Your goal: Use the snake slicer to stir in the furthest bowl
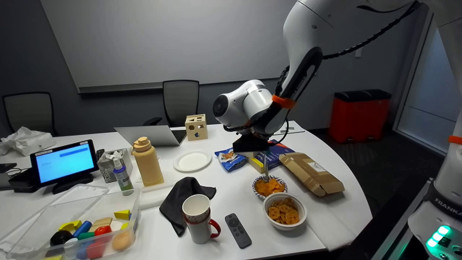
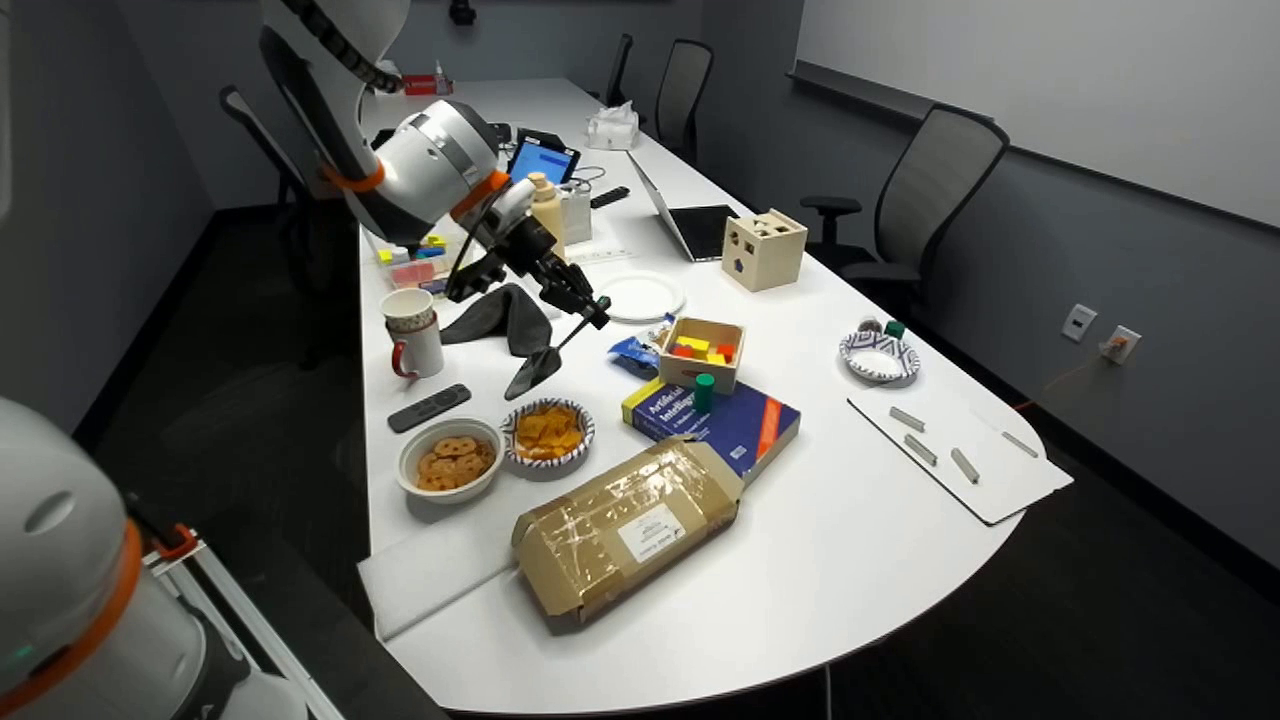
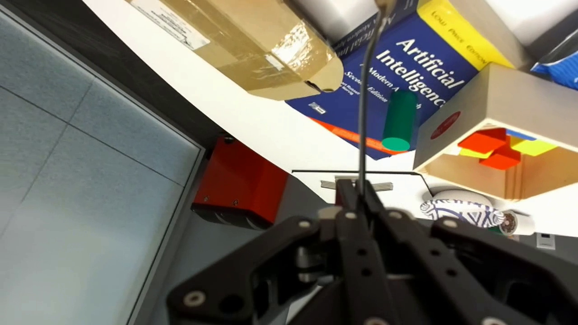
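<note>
1. My gripper is clamped on the slicer, its jaws pinching the thin shaft between them.
2. I have the slicer in the air, tilted, with its dark blade lowest. In an exterior view the blade shows just outside the rim of the patterned bowl.
3. In an exterior view its lower end overlaps the chips in that bowl along my line of sight. I cannot tell how high the blade hangs.
4. The white bowl, holding round snacks, sits just beside the patterned bowl.
5. Near both bowls lies the cardboard box, its end close to the book. On the book a green block stands upright.
6. The wooden box, with coloured blocks inside, meets the book's edge; I cannot tell whether it rests on the cover.
7. The remote lies between the white bowl and the mug; the cloth is just beside the mug.
8. Farther off I find the plate, the bottle and the laptop with its lid raised; the blue packet lies between the plate and the book.
9. Well apart from the slicer, near the rounded end of the table, sits the end bowl, also patterned.
</note>
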### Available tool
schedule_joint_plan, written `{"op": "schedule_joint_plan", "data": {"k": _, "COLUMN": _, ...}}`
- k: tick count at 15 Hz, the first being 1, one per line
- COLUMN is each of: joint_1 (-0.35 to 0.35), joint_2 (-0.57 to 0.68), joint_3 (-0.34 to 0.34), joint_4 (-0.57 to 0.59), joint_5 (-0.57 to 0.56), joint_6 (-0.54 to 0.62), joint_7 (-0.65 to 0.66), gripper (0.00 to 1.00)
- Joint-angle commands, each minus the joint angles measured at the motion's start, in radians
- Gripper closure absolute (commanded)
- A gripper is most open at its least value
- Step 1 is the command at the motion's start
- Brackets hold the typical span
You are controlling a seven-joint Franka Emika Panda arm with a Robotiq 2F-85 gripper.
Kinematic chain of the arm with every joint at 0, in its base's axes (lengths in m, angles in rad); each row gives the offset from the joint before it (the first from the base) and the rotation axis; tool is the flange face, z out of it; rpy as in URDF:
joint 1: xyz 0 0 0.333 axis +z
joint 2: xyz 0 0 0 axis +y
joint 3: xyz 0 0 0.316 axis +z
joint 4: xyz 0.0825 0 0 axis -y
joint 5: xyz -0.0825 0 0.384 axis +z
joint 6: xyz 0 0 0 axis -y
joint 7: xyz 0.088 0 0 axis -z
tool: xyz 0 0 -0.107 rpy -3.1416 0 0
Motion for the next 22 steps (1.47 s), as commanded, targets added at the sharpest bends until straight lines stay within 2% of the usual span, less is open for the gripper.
{"op": "schedule_joint_plan", "data": {"k": 1, "joint_1": 0.020, "joint_2": -0.009, "joint_3": -0.003, "joint_4": -0.017, "joint_5": 0.081, "joint_6": -0.017, "joint_7": -0.067, "gripper": 0.99}}
{"op": "schedule_joint_plan", "data": {"k": 10, "joint_1": 0.063, "joint_2": 0.065, "joint_3": -0.014, "joint_4": -0.045, "joint_5": 0.183, "joint_6": -0.053, "joint_7": -0.147, "gripper": 0.99}}
{"op": "schedule_joint_plan", "data": {"k": 22, "joint_1": 0.112, "joint_2": 0.196, "joint_3": -0.030, "joint_4": -0.003, "joint_5": 0.202, "joint_6": -0.072, "joint_7": -0.249, "gripper": 0.99}}
